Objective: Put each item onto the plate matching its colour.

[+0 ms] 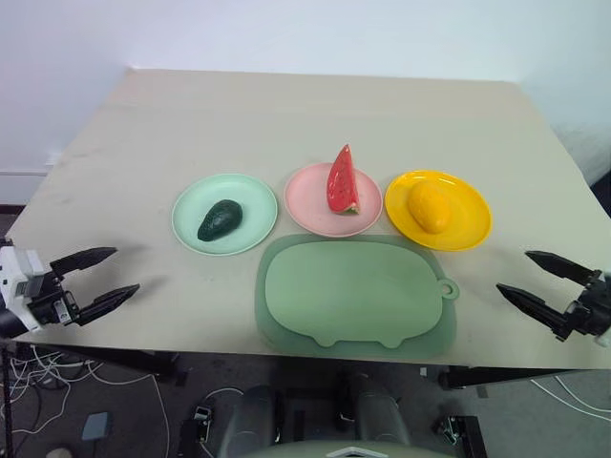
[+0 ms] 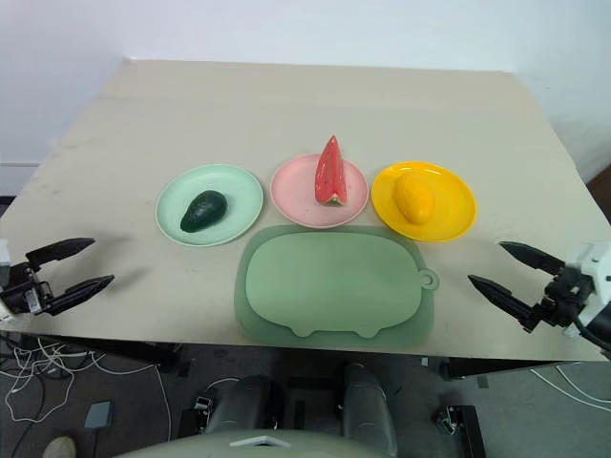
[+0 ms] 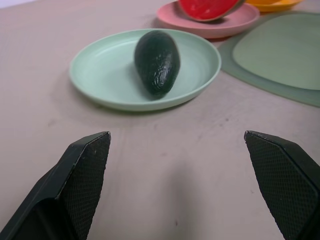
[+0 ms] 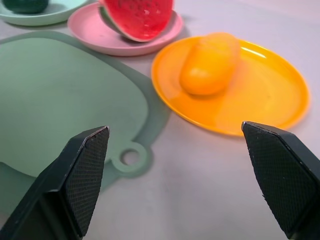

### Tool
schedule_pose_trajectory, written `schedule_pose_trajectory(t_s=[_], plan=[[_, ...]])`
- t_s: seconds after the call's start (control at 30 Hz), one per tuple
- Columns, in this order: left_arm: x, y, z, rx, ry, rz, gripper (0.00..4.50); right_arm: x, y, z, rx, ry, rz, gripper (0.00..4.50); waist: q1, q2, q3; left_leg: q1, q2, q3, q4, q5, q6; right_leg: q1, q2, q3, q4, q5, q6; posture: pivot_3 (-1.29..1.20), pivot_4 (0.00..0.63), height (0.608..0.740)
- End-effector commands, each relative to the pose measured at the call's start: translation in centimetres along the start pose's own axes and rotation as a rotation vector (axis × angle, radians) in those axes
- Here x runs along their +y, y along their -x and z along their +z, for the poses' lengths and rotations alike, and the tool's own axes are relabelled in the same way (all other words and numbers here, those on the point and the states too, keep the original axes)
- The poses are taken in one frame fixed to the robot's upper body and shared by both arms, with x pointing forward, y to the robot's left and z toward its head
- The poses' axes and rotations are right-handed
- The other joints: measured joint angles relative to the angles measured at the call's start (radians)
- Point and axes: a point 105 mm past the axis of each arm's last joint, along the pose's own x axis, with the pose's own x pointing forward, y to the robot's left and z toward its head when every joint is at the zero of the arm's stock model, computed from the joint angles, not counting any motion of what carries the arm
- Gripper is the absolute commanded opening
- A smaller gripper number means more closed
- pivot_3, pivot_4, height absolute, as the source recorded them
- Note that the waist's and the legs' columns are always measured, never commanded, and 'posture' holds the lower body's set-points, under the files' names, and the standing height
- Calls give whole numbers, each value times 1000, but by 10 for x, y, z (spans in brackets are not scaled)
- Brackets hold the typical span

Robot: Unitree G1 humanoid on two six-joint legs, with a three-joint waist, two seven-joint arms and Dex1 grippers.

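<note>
A dark green avocado point(image 1: 220, 219) lies on the mint green plate point(image 1: 250, 196). The red watermelon wedge point(image 1: 342, 179) stands on the pale pink plate point(image 1: 307, 205) in the middle. On the bright yellow plate point(image 1: 466, 205) rests the yellow mango point(image 1: 429, 207). My left gripper point(image 1: 103, 277) hovers open and empty over the table's front left corner, well apart from the green plate. Over the front right edge my right gripper point(image 1: 533, 279) is open too, with nothing between its fingers, short of the yellow plate.
A large pale green pig-shaped mat point(image 1: 355, 294) lies in front of the three plates, near the table's front edge. Bare beige tabletop point(image 1: 315, 114) stretches behind the plates. Cables point(image 1: 38, 372) lie on the floor below at the left.
</note>
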Motion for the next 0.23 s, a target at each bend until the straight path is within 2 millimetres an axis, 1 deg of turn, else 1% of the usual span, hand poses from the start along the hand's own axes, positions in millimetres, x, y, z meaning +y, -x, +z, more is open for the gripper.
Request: schedule_pose_trajectory(t_s=[0.03,0.23], plan=[[6,9,8,-24,-28,65,4492,-4,4,10,-37,39,-5,4500,0,1,0,0,0,0,0,0,0,0,0,0,0,0,0,0,150,736],[3,18,-7,-15,22,132,4492,-9,8,6,-35,40,-35,4500,-1,2,-1,0,0,1,0,0,0,0,0,0,0,0,0,0,150,736]])
